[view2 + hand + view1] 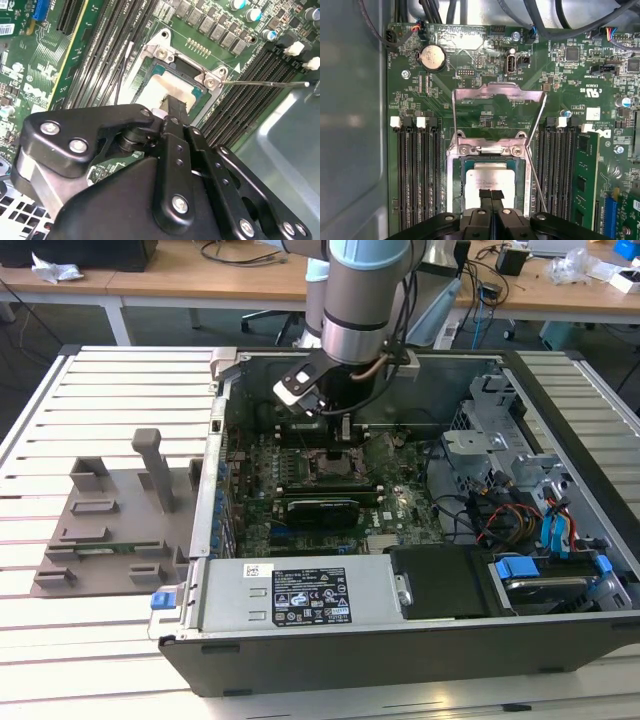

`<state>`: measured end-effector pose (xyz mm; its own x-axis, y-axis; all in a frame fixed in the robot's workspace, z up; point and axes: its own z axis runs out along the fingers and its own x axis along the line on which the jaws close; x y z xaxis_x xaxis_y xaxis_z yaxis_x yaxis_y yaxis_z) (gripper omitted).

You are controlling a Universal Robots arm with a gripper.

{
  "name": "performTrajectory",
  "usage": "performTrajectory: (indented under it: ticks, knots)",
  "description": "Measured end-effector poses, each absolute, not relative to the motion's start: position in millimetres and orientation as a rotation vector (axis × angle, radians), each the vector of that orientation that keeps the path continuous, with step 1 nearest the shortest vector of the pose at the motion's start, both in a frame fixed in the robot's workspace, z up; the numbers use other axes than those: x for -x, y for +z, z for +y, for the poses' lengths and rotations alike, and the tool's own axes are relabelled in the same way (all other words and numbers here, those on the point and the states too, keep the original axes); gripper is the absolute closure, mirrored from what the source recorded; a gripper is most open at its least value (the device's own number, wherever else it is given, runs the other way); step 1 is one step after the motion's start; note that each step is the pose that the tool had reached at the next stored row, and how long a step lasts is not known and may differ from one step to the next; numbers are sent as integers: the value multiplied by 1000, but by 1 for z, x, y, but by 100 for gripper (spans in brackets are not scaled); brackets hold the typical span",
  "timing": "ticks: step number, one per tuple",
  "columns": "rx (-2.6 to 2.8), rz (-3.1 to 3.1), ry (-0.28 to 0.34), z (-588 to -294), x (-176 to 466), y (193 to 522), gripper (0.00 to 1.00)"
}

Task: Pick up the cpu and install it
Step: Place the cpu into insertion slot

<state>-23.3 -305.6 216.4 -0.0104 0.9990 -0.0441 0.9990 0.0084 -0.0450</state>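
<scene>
Evidently the pick-up is done and the placing nearly so. The cpu (487,177) lies flat in the socket (452,170), directly under the tips of the claw (491,196). In both wrist views the two black fingers (176,107) are pressed together with nothing between them, and their ends rest on, or just above, the near edge of the chip's lid. I cannot tell whether they actually touch it.

What is left, as I judge it, is the clamping. The plate (492,92) stands flipped open just beyond the claw's tips, lying back over the board (485,55), and the thin lever (536,145) slants free beside the claw — not latched down.

The cpu shows a pale silvery lid, square, bright under the light, with a thin darker margin where it meets the socket. It looks level and square to the frame, no corner riding up that I can see. Part of it is hidden under the fingers. Dark memory slots (415,170) run along either side of the claw.
</scene>
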Motion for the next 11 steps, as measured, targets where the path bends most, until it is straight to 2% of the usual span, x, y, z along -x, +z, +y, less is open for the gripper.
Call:
performTrajectory:
  ticks: [11]
  knots:
    - [2208,-2229,97,-306,25,204,89]
